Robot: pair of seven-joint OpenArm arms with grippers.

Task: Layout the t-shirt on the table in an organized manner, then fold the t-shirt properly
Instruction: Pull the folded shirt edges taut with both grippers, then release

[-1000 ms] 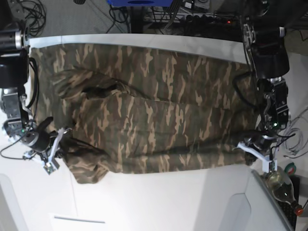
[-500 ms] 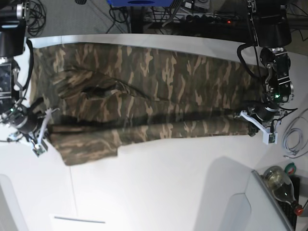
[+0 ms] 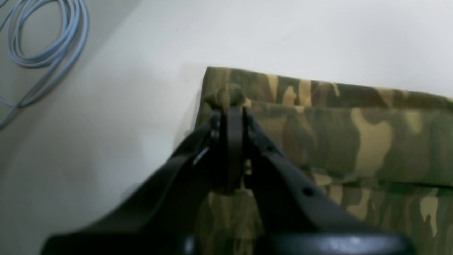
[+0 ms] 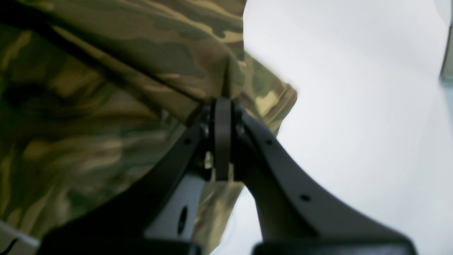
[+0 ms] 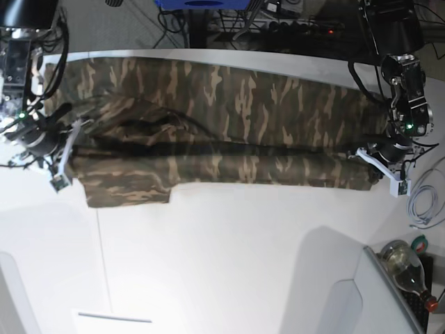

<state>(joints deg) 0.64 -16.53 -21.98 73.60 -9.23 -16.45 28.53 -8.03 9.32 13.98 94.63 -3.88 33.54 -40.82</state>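
The camouflage t-shirt (image 5: 229, 132) lies stretched across the white table (image 5: 229, 264), its near long edge doubled over onto the rest. At the view's right end, my left gripper (image 5: 375, 167) is shut on the shirt's corner. The left wrist view shows the black fingertips (image 3: 235, 117) pinching that doubled corner of the t-shirt (image 3: 336, 134) just above the table (image 3: 283, 32). My right gripper (image 5: 69, 153) is shut on the shirt's edge at the view's left end. In the right wrist view its gripper (image 4: 223, 102) clamps a fold of the t-shirt (image 4: 106, 88), with the table (image 4: 354, 106) beside it.
A glass bottle (image 5: 407, 268) and a roll of tape (image 5: 419, 243) lie off the table's right corner, beside a grey cable coil (image 5: 425, 202) that also shows as the cable coil (image 3: 39, 39). Cables and equipment crowd the floor behind the far edge. A thin seam (image 5: 101, 264) crosses the table.
Both grippers have carried the shirt's near edge away from the front of the table toward its far side, laying it over the rest. The bunched lower left part is now flatter.
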